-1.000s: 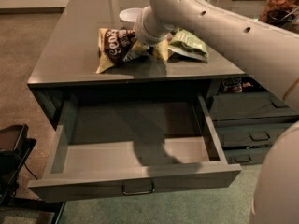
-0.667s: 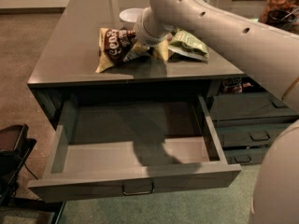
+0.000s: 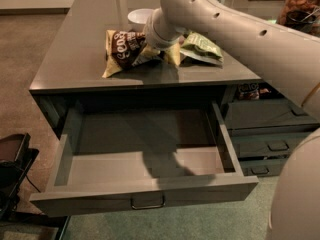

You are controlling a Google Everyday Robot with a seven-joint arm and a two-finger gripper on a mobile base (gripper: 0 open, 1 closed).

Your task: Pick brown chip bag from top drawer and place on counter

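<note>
The brown chip bag (image 3: 125, 50) lies on the counter (image 3: 80, 59) near its front edge, dark brown centre with tan-yellow corners. My gripper (image 3: 156, 38) is at the bag's right end, at the tip of my white arm, which hides it. The top drawer (image 3: 145, 164) is pulled fully open below the counter and is empty, its metal handle (image 3: 147, 204) at the front.
A green chip bag (image 3: 202, 49) lies to the right of the brown one. A white bowl (image 3: 140, 16) stands behind them. Narrower stacked grey drawers (image 3: 270, 134) are to the right. A dark object (image 3: 12, 169) stands on the floor at left.
</note>
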